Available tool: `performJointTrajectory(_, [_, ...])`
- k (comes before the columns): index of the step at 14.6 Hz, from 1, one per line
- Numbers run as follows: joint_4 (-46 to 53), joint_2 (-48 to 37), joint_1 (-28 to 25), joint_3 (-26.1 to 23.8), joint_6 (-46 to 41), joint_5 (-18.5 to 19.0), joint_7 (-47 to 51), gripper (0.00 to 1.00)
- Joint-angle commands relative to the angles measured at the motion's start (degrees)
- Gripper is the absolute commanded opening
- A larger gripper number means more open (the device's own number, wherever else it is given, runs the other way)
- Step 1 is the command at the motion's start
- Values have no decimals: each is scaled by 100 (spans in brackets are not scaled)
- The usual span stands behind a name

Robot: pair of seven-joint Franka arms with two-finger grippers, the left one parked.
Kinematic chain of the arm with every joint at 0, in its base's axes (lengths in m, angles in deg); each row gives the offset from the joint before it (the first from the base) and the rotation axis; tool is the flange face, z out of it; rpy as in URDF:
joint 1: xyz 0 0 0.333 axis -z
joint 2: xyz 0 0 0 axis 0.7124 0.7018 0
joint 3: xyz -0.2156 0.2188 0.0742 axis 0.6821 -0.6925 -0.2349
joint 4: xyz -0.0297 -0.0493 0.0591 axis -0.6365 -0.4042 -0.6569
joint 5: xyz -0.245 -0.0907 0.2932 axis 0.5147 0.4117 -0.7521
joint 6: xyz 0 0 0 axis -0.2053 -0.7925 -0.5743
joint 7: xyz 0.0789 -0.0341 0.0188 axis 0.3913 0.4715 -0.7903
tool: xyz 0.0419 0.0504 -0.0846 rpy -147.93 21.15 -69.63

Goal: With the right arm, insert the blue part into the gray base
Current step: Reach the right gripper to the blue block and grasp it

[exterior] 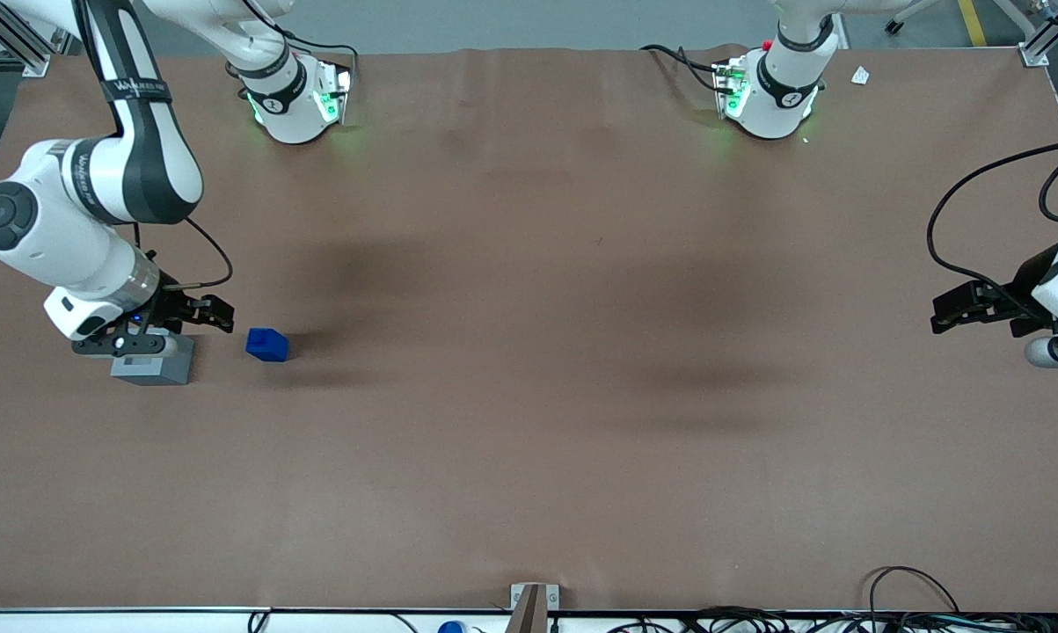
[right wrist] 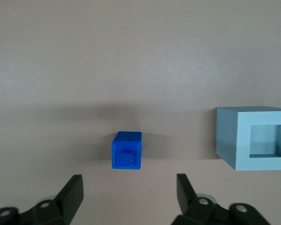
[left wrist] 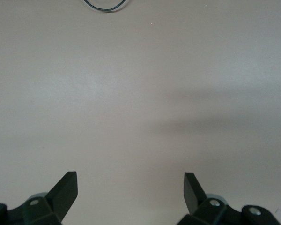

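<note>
Small bright-blue plastic block [right wrist: 127,150] lying on brown table cover [exterior: 529,396], light-gray plastic cube with square recess [right wrist: 254,138] just beside it, black two-finger gripper [right wrist: 129,187] spread wide, empty, above both, nothing between.

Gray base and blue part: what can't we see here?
- Gray base: front view, the gripper and wrist cover its top and recess.
- Gray base: right wrist view, cut by the frame edge.
- Blue part: underside hidden in both views.
</note>
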Motion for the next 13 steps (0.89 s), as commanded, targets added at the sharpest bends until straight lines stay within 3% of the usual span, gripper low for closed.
performJointTrajectory(1, [-83, 177, -6, -16, 262, -42, 22, 82])
performJointTrajectory(6, [-241, 616, -129, -25, 772, -42, 31, 82])
performJointTrajectory(13, [-356, 994, -138, -25, 834, -51, 40, 82])
